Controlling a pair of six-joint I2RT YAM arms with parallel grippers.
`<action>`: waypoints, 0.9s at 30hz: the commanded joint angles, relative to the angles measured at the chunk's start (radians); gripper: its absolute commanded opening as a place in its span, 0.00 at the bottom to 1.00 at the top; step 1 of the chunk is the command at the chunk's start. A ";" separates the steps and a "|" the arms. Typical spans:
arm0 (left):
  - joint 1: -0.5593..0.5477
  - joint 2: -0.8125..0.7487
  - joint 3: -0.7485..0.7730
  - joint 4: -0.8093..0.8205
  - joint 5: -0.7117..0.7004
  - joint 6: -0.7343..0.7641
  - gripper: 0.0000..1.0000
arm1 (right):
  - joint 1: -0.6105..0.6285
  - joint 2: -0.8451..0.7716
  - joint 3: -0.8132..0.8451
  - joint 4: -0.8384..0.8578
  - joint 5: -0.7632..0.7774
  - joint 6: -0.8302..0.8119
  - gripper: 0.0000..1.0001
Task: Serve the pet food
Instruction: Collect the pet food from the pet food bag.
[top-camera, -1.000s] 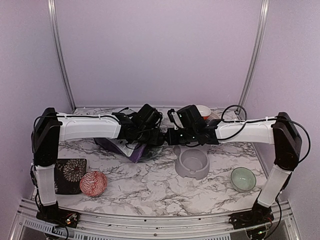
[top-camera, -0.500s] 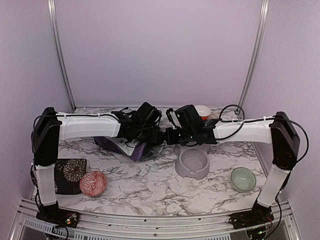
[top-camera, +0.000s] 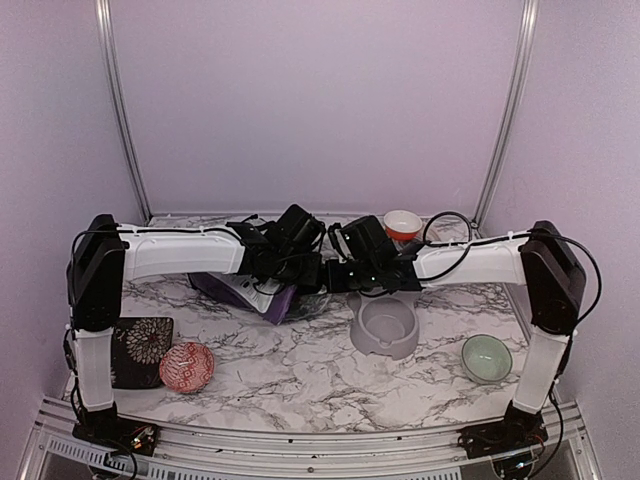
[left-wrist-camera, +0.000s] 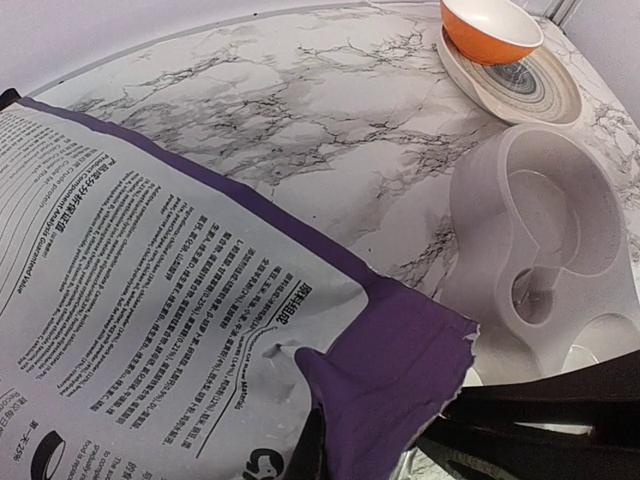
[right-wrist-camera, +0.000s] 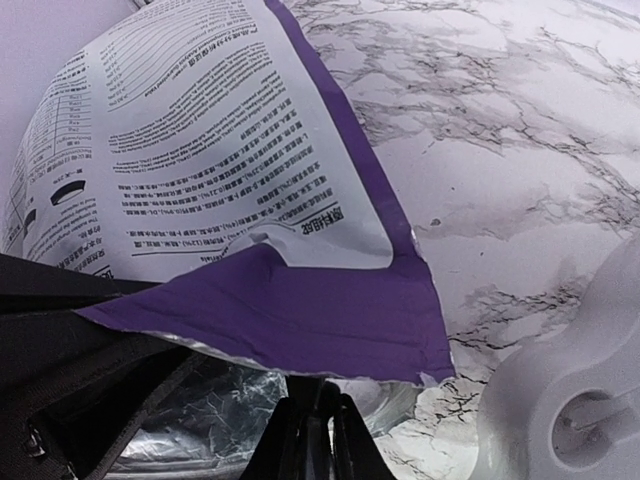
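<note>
Left pincer (left-wrist-camera: 325, 445) is clamped on the torn mouth of the purple bag (left-wrist-camera: 180, 290), just beside the grey feeder (left-wrist-camera: 480, 200); right pincer (right-wrist-camera: 308, 425), nearly closed, pinches its foil lip. No pet food shows, presumably still bagged; feeder empty, pouring remains.

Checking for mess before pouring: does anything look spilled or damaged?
No spill shows. The bag has a ragged, torn top corner beside the feeder, and its foil lining is exposed.
</note>
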 joint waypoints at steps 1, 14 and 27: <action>-0.010 -0.023 0.056 0.074 0.030 -0.011 0.00 | -0.019 0.038 -0.001 -0.072 0.068 0.032 0.00; -0.013 -0.027 0.019 0.083 0.030 -0.032 0.00 | -0.025 0.038 -0.076 0.010 -0.045 0.089 0.00; -0.013 -0.038 -0.009 0.096 0.029 -0.027 0.00 | -0.027 0.065 -0.105 0.111 -0.158 0.157 0.00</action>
